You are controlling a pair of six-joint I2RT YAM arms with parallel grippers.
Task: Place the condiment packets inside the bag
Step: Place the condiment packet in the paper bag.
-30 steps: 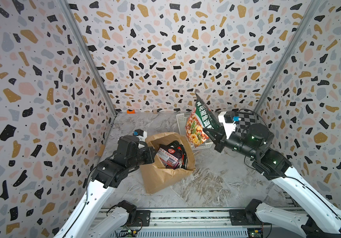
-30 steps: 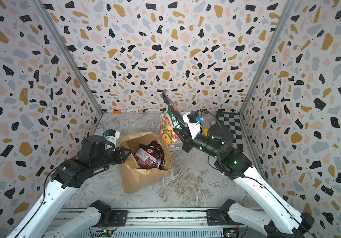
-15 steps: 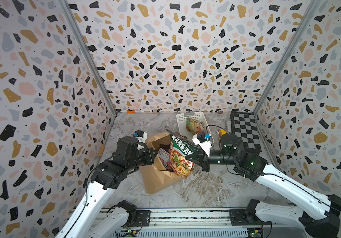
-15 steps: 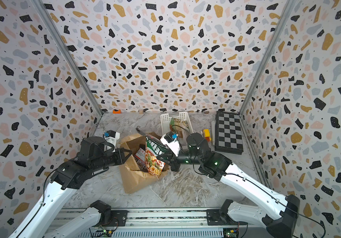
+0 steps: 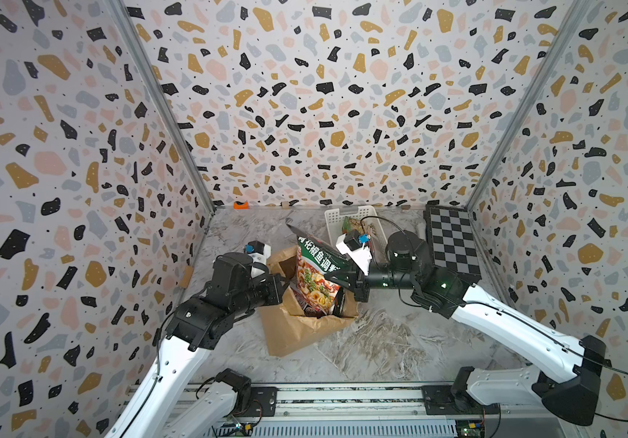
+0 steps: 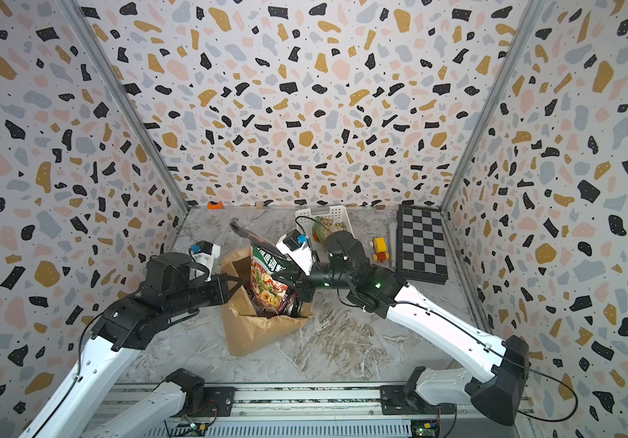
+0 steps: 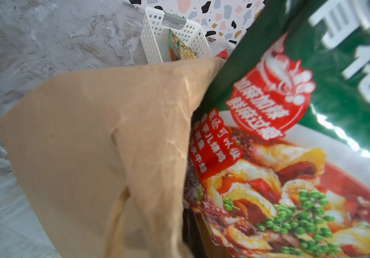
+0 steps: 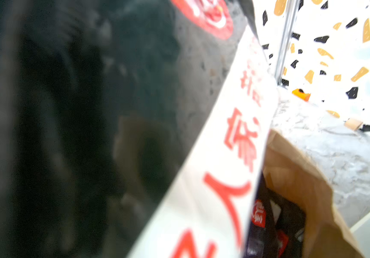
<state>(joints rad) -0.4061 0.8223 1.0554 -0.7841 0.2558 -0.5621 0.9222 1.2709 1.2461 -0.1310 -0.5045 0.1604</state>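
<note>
Right hand gripping glossy green packet (food photo), partly in bag

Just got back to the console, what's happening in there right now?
The right gripper is shut on a green condiment packet, whose lower end is inside the brown paper bag. The left gripper pinches the bag's rim, holding it open. A black-red packet lies inside; another packet sits in the white basket.
</note>
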